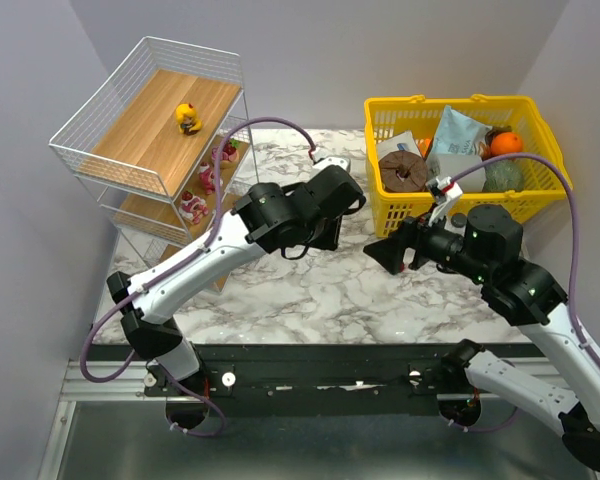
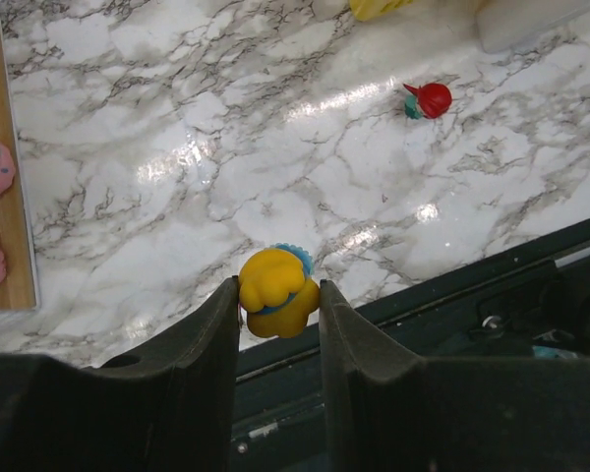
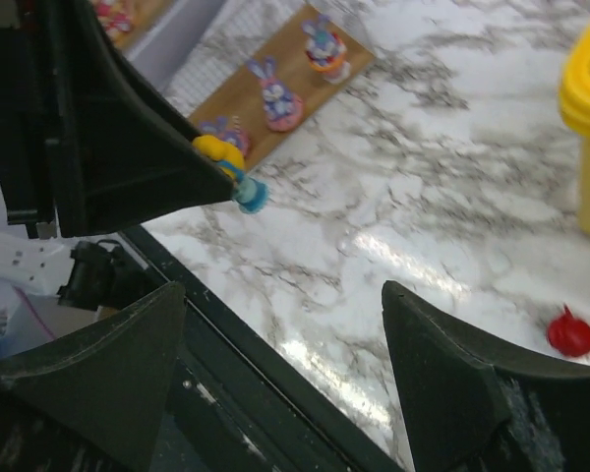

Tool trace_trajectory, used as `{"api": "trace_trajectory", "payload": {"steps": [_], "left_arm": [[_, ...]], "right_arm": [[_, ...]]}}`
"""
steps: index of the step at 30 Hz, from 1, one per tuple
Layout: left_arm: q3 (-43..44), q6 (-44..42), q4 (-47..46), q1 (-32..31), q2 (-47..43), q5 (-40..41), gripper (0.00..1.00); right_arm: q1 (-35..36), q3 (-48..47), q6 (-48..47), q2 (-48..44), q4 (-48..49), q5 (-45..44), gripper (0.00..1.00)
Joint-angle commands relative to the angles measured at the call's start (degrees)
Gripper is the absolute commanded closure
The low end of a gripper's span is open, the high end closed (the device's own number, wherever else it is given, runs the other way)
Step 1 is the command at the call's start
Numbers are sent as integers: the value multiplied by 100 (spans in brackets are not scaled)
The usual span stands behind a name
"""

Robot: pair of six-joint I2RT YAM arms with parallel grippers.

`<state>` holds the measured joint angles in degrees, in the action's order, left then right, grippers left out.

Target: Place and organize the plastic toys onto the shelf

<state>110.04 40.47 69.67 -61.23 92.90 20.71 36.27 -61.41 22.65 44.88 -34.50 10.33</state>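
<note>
My left gripper [image 2: 279,287] is shut on a yellow duck [image 2: 275,293] with a blue base and holds it above the marble table near its front edge. The right wrist view also shows that duck [image 3: 220,151] between the left fingers. My right gripper [image 3: 285,339] is open and empty, facing the left gripper [image 1: 325,232]. A small red toy [image 2: 431,99] lies on the table and shows in the right wrist view too [image 3: 571,334]. The shelf [image 1: 140,130] stands at the far left. Another yellow duck [image 1: 188,118] is on its top board and pink bunny toys [image 1: 223,153] are on the lower boards.
A yellow basket [image 1: 450,102] with groceries stands at the far right, behind my right arm [image 1: 490,245]. Grey walls close in on the left, back and right. A black rail [image 1: 330,365] runs along the table's near edge.
</note>
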Motion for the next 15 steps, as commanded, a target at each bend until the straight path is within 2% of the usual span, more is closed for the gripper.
{"api": "trace_trajectory", "payload": {"steps": [1,2,8,15], "left_arm": [[736,339,697,59,-149,-471,100],[843,356,715,59,-167,-515,100],[1371,444,820,59,-281,-665,100],[1503,541,680,68,-369,-866,100]], "right_arm": [[-15,15,-789,161,1233,1602,11],[-15,-11,-937,213,1287,1874,11],[73,-205,-1324,653,1551,2192,11],[451,-354,-1396,1040,1929,2132,14]]}}
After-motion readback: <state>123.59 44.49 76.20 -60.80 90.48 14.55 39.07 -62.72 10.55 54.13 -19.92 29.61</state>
